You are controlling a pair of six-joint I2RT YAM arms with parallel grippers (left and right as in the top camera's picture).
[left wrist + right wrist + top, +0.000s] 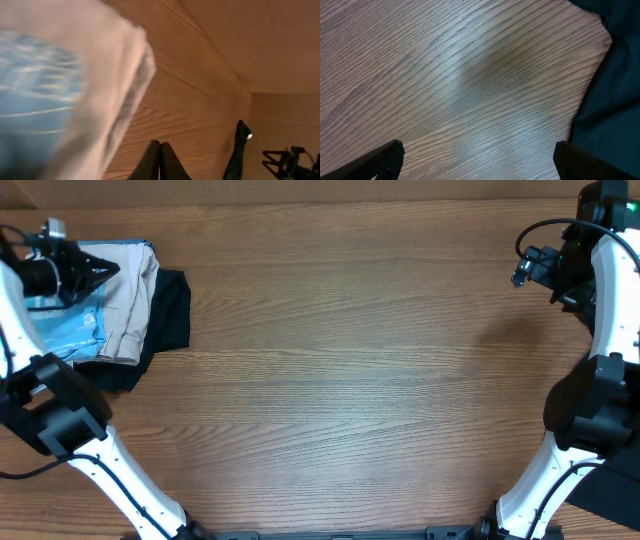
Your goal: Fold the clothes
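The light blue T-shirt (pixel 68 330) lies folded in a pile at the table's far left, on top of beige trousers (pixel 132 298). In the left wrist view it is a blurred blue patch (pixel 30 100) beside the beige cloth (pixel 112 75). My left gripper (pixel 108 270) hovers over the top of the pile. Its fingers (pixel 160 152) are shut with nothing between them, over the cloth. My right gripper (pixel 520 275) is at the far right of the table, well away from the clothes. It is open and empty (pixel 477 160) above bare wood.
A dark garment (pixel 170 310) lies under and to the right of the pile. Dark cloth (pixel 615 80) fills the right edge of the right wrist view. The wooden table (pixel 350 380) spreads between the arms.
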